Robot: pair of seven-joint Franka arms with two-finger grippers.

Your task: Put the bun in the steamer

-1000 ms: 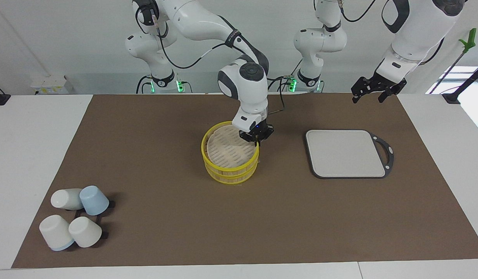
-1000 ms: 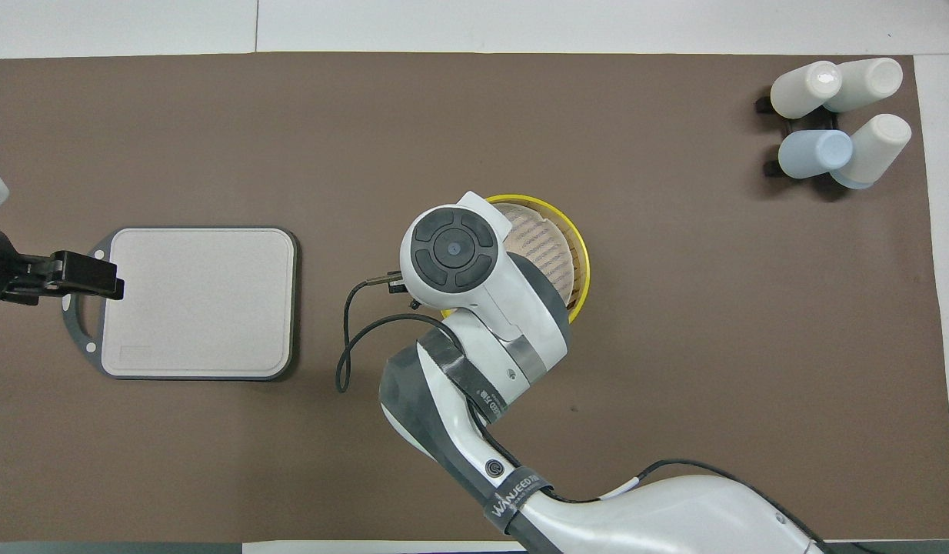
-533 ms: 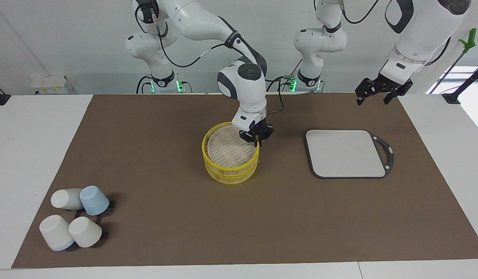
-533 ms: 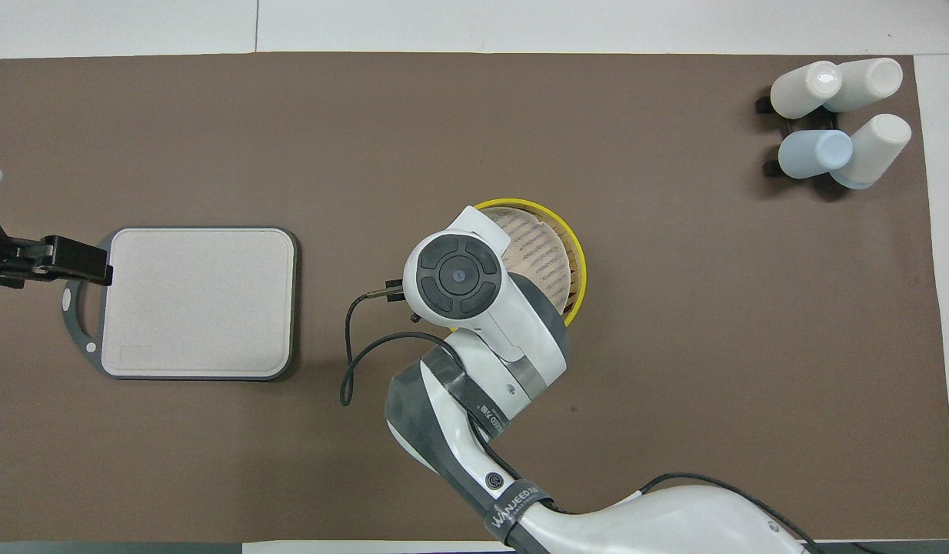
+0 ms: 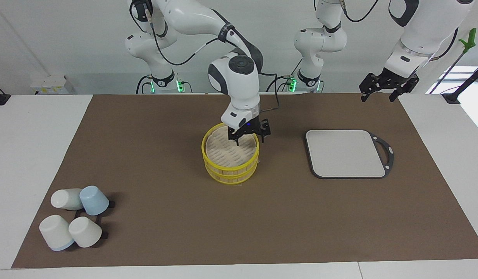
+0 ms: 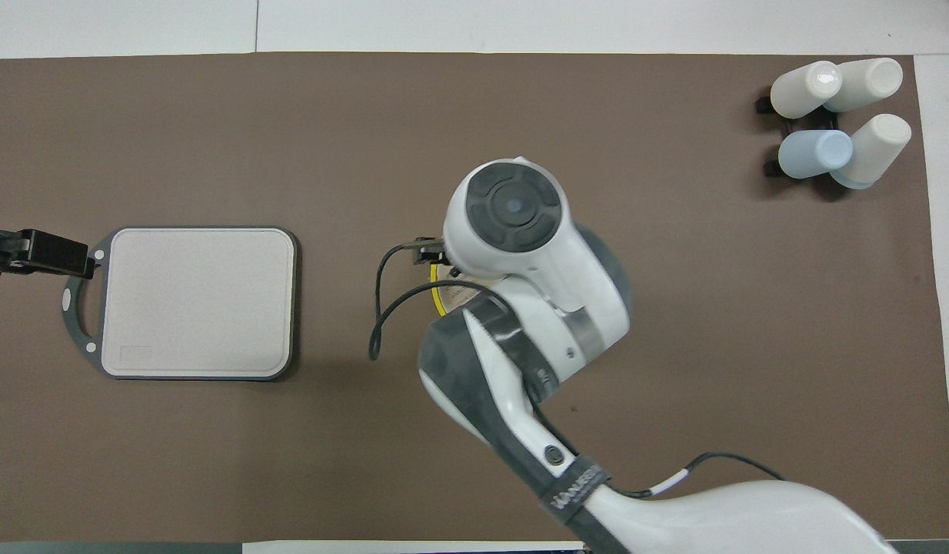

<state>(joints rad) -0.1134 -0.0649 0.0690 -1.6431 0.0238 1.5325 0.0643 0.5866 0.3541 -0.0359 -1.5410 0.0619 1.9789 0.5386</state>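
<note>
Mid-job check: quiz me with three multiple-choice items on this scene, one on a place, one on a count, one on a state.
1. The right gripper is over: A) the steamer B) the grey board C) bare mat.
2. Cups on the table: A) three B) four C) five.
3. The steamer is: A) lidded B) uncovered C) tipped over.
Answers: 1 A, it hangs just above the yellow rim; 2 B, four stand clustered together; 3 A, its woven lid is on.

Right hand (image 5: pixel 248 137) seemingly blocking view of steamer (image 5: pixel 230 164) lid
</note>
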